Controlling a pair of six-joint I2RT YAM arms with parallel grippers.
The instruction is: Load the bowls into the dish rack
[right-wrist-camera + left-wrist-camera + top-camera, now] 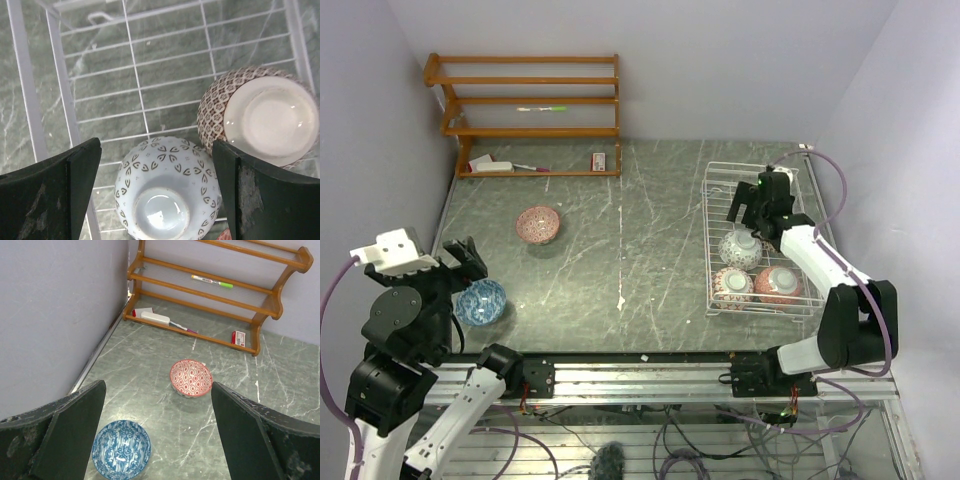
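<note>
Left fingers (70,435) spread wide, empty, over bench (150,360). Blue bowl (121,449) upright far below them: not lined up for grab. Red bowl (191,378) ahead of fingers, next in queue. Over at dish rack (725,185): right fingers (50,200) apart, empty, above leaf-print bowl (167,192) and brown-lattice bowl (260,115), both upside down, side by side, probably for draining.
</note>
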